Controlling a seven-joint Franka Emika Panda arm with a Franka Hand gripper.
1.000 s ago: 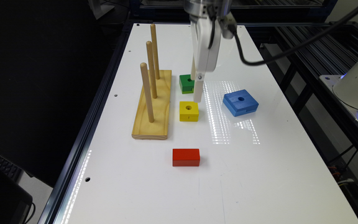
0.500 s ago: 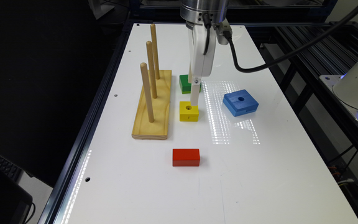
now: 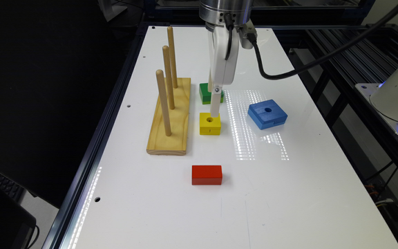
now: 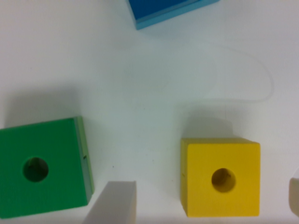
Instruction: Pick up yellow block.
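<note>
The worktop [image 3: 288, 193] is a glossy white board on a dark metal frame, with light reflected in a dotted patch near its middle; the surroundings are dark, with black rails on the exterior view's right. The yellow block [image 3: 209, 123] lies flat on the worktop, its round hole facing straight up; it is square, so no long axis shows. It sits just beside the wooden peg base [image 3: 170, 117], between the green block [image 3: 210, 93] and the red block [image 3: 206, 174], with the blue block [image 3: 267, 113] toward the exterior view's right. The pincer [image 3: 215, 112] hangs over the yellow block's far edge. In the wrist view its fingers [image 4: 114, 203] stand apart, empty, the yellow block [image 4: 220, 177] between them.
</note>
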